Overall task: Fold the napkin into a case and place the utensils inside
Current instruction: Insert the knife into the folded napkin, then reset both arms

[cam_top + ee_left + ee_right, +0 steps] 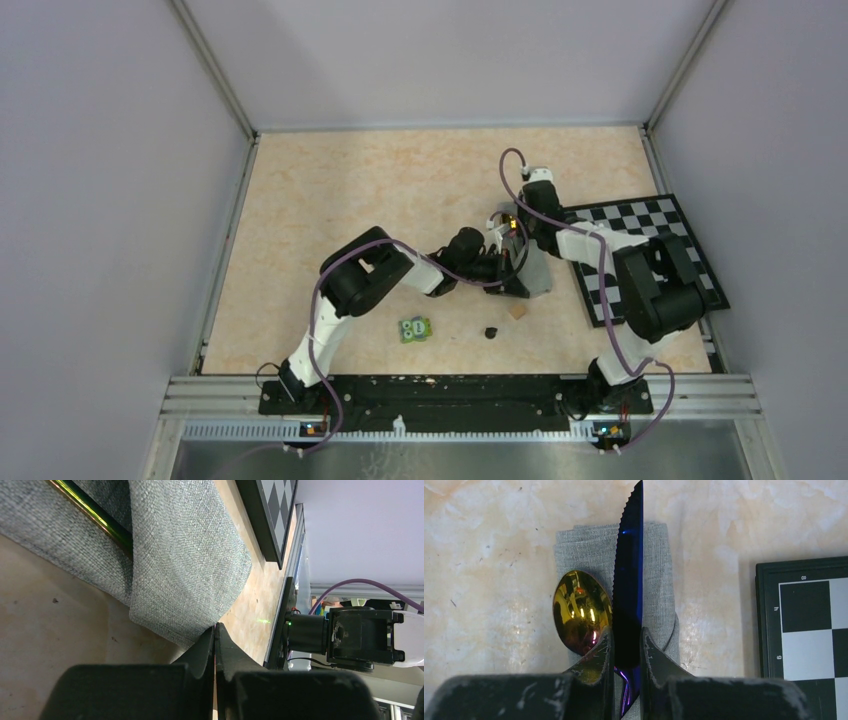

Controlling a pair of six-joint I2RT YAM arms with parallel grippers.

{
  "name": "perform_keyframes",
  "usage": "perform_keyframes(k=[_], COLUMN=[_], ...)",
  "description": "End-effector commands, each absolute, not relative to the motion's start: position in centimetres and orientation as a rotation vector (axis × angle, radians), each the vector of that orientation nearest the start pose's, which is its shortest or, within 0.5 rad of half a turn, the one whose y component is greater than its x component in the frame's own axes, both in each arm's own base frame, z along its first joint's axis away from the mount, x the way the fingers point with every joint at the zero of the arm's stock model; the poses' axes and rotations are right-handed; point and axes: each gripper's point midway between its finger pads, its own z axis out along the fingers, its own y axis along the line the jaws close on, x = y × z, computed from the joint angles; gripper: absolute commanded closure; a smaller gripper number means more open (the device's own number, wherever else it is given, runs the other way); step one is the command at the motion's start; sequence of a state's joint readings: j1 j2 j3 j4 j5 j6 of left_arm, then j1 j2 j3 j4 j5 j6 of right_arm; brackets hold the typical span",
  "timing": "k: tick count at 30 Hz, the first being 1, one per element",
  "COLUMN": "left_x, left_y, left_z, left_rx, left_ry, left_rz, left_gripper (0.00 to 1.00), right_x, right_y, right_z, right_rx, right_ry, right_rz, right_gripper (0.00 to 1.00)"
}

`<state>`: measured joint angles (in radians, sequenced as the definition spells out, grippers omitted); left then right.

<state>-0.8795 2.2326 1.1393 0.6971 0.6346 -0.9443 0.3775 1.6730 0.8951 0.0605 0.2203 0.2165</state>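
The grey napkin (656,580) lies folded as a narrow case on the table; it also shows in the top view (538,272). The gold spoon (576,610) has its head on the case; a gold-green shaft (95,520) runs under a raised cloth flap (185,565). My right gripper (626,645) is shut on the dark blue serrated knife (629,570), held lengthwise over the case. My left gripper (215,627) is shut, with its tips at the flap's edge, seemingly pinching it. In the top view, both the left gripper (505,275) and the right gripper (512,235) are at the napkin.
The checkerboard mat (660,240) lies just right of the napkin, its black frame close in the right wrist view (814,630). A green owl block (415,329), a tan cube (517,311) and a small black piece (491,332) sit nearer the arm bases.
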Motion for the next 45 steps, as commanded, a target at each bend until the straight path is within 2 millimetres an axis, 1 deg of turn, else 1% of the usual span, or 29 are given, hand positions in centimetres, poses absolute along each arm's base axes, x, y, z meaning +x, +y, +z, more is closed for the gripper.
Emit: perform_keyframes(k=[1, 8, 11, 16, 19, 22, 23, 24, 26, 27, 28, 31, 32, 33, 35, 37, 38, 39, 40, 41, 42, 45], left_x=[23.8, 23.9, 24.0, 24.1, 24.1, 24.0, 24.0, 23.9, 23.8, 23.7, 23.7, 23.4, 23.5, 23.6, 24.0, 24.4, 24.6, 24.8, 24.9, 24.9, 24.9, 24.5], left_y=[-48.5, -48.6, -48.6, -48.2, -48.0, -47.7, -47.6, -47.5, -47.3, -47.0, -46.6, -45.0, -44.3, -43.3, -41.2, -38.7, -37.2, -35.9, -34.6, -33.2, -31.8, -28.0], left_z=[2.9, 3.0, 3.3, 4.2, 5.2, 6.5, 7.1, 7.8, 9.5, 10.5, 12.4, 16.6, 17.7, 19.2, 22.4, 26.4, 27.9, 30.2, 32.4, 34.4, 36.6, 41.9], left_rx=[0.409, 0.409, 0.412, 0.409, 0.406, 0.417, 0.42, 0.424, 0.432, 0.435, 0.445, 0.506, 0.525, 0.545, 0.578, 0.583, 0.574, 0.568, 0.557, 0.546, 0.534, 0.489], left_ry=[2.307, 2.3, 2.295, 2.28, 2.267, 2.242, 2.228, 2.214, 2.182, 2.164, 2.123, 2.046, 2.036, 2.015, 1.967, 1.904, 1.888, 1.838, 1.799, 1.76, 1.721, 1.628], left_rz=[-1.655, -1.653, -1.648, -1.63, -1.626, -1.625, -1.625, -1.629, -1.653, -1.659, -1.666, -1.619, -1.565, -1.506, -1.401, -1.304, -1.243, -1.192, -1.14, -1.086, -1.038, -0.897], left_gripper=[1.0, 1.0, 1.0, 1.0, 0.93, 0.8, 0.77, 0.75, 0.69, 0.62, 0.58, 0.49, 0.46, 0.42, 0.36, 0.3, 0.27, 0.25, 0.22, 0.19, 0.17, 0.12], right_x=[39.9, 39.1, 38.9, 39.0, 39.2, 39.2, 39.2, 39.2, 38.9, 38.7, 38.2, 36.0, 35.0, 33.8, 31.0, 28.0, 26.5, 25.0, 23.4, 21.7, 20.4, 17.5], right_y=[13.0, 13.0, 13.0, 13.2, 13.4, 13.7, 13.7, 13.8, 14.0, 14.0, 14.0, 13.8, 14.0, 14.1, 14.7, 14.4, 14.1, 13.5, 13.0, 12.3, 11.5, 9.6], right_z=[7.0, 6.3, 5.9, 6.3, 7.2, 8.9, 9.6, 10.6, 13.1, 14.7, 16.2, 21.8, 23.7, 25.3, 28.8, 32.3, 34.0, 35.9, 37.5, 39.4, 41.0, 44.7], right_rx=[-0.044, -0.054, -0.057, -0.08, -0.094, -0.106, -0.11, -0.117, -0.134, -0.137, -0.14, -0.103, -0.1, -0.098, -0.116, -0.127, -0.119, -0.113, -0.118, -0.113, -0.101, -0.061], right_ry=[2.227, 2.248, 2.258, 2.264, 2.257, 2.24, 2.233, 2.221, 2.206, 2.193, 2.183, 2.136, 2.122, 2.108, 2.031, 1.915, 1.859, 1.792, 1.728, 1.656, 1.601, 1.501], right_rz=[0.078, 0.074, 0.075, 0.08, 0.087, 0.1, 0.101, 0.107, 0.12, 0.124, 0.129, 0.183, 0.237, 0.28, 0.418, 0.515, 0.551, 0.578, 0.603, 0.623, 0.631, 0.633], right_gripper=[0.99, 0.91, 0.86, 0.75, 0.7, 0.66, 0.64, 0.63, 0.6, 0.59, 0.56, 0.49, 0.47, 0.45, 0.43, 0.43, 0.38, 0.29, 0.23, 0.22, 0.22, 0.21])
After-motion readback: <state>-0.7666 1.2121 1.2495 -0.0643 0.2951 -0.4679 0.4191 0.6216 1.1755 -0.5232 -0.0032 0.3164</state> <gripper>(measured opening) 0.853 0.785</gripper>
